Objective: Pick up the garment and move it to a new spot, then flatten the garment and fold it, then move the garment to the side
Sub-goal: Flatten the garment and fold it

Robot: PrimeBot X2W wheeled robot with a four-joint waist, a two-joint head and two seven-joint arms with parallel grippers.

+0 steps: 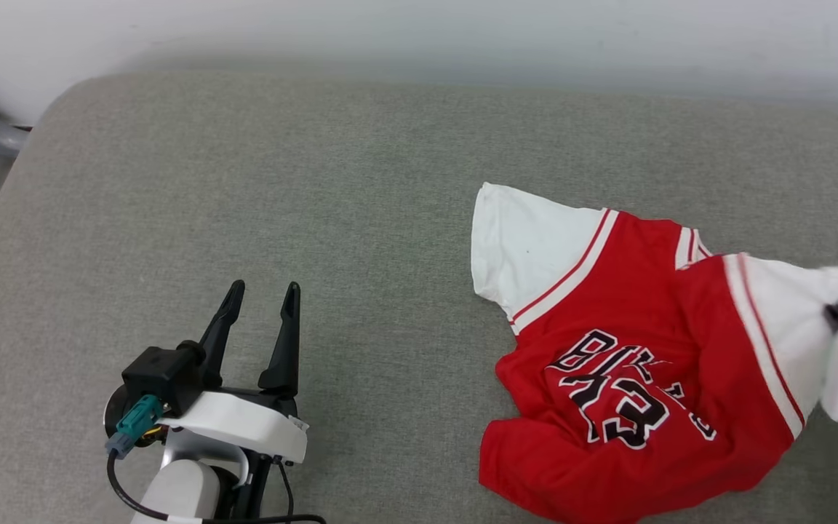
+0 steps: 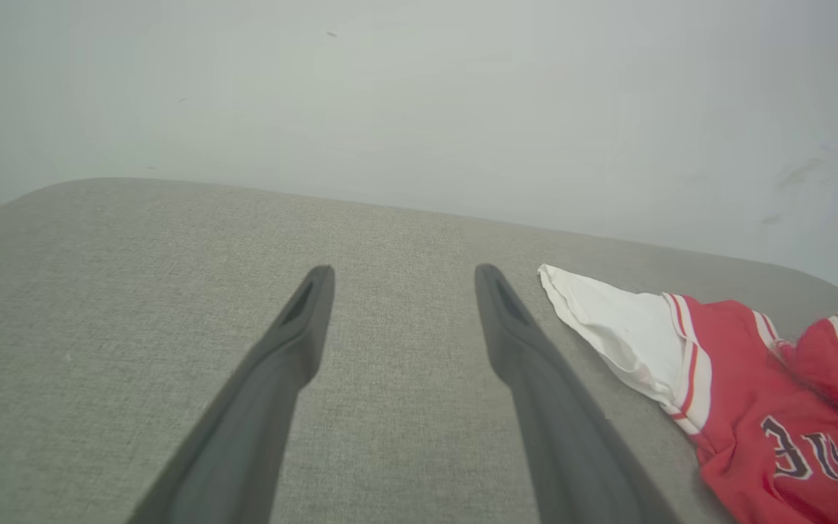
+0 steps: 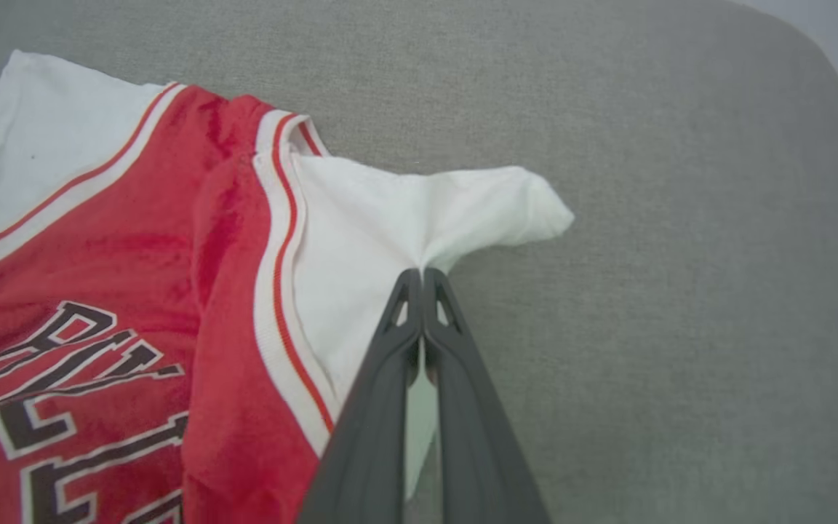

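Fingers of my right gripper (image 3: 423, 275) clamped together on the shirt (image 1: 608, 342); left gripper (image 1: 264, 290) spread wide, empty.
Nearest me, I see the left gripper over bare grey cushion (image 1: 244, 182), well apart from the shirt. It lies rumpled on the cushion's right side, "23" facing up, 1 white sleeve bunched in the right gripper's pinch. Beyond, a pale wall (image 1: 419, 29).
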